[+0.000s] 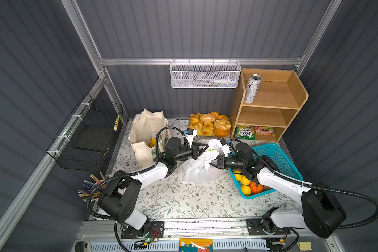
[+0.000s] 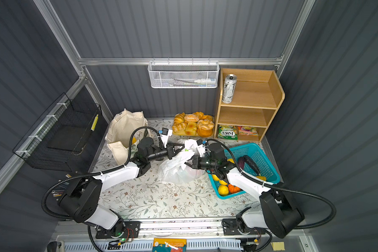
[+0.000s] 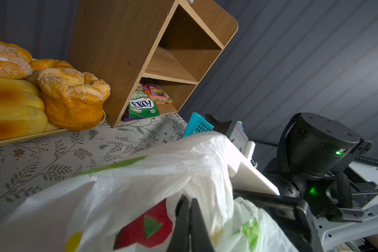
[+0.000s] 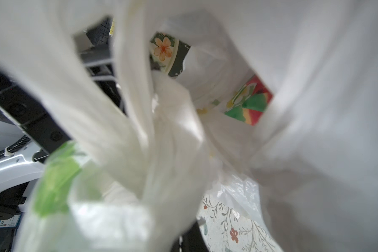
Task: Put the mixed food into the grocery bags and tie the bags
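Plastic carrier bag (image 1: pixel 196 172) sits mid-bench (image 1: pixel 172 200), its top drawn up between 2 arms, probably for knotting. Left pincer (image 3: pixel 189 218) is pressed together on a fold of film. Right pincer (image 1: pixel 213 163) looks clamped on the bag's twisted handle, with the film between them still slack. A red and green item (image 3: pixel 144 227) shows through the film. Drink can (image 1: pixel 251 88) stands unpacked on the shelf (image 1: pixel 271 96). Canvas tote (image 1: pixel 144 131) stands open, untied, beside the left arm.

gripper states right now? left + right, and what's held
Left gripper: shut on the plastic bag.
Right gripper: shut on the same plastic bag.
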You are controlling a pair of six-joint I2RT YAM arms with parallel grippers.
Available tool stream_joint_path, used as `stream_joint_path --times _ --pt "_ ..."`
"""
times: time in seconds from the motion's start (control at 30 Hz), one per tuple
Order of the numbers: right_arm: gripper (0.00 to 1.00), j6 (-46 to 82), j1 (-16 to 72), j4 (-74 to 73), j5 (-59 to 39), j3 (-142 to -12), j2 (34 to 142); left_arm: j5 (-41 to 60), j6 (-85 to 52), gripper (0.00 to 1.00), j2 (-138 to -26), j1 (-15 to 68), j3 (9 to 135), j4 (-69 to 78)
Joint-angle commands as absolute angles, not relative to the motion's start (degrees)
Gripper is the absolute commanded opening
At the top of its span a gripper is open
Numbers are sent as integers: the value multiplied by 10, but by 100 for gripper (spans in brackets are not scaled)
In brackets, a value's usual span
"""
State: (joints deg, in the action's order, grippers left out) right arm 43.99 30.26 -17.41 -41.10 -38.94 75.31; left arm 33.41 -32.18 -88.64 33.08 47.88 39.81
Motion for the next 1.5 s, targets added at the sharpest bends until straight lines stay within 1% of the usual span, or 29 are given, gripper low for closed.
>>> stream_joint_path --times 0.0,0.13,0.33,0.47,0.53,0.63,0.73,0.83,1.0,1.07,1.13,1.2,1.33,1.47 --pt "0 415 295 -125 -386 -392 714 327 -345 0 -867 306 496 409" --pt "0 381 256 -28 -348 -389 664 293 -372 0 -836 266 479 424" --pt "0 394 154 -6 -360 -351 602 261 -397 0 -800 220 449 433" --pt "0 414 109 -10 -350 -352 587 242 -378 0 -792 218 447 388" --pt "0 432 84 -21 -331 -340 581 207 -371 0 -780 217 432 365" --pt "0 468 34 -55 -324 -299 586 147 -366 0 -755 206 401 327" --pt "0 511 -9 -112 -338 -245 595 130 -359 0 -733 190 374 309" --pt "0 529 -11 -148 -366 -238 612 119 -336 0 -716 186 370 278" --pt "0 543 -3 -153 -374 -259 608 115 -310 0 -710 186 385 251" --pt "0 553 8 -147 -367 -273 603 110 -309 0 -714 186 395 233" --pt "0 560 6 -138 -343 -275 591 80 -306 0 -701 186 394 223" --pt "0 572 -10 -138 -327 -261 585 62 -293 0 -685 181 397 196" --pt "0 610 -55 -177 -327 -215 594 47 -282 0 -663 163 397 151" --pt "0 624 -60 -201 -343 -204 611 61 -287 0 -663 153 391 141"
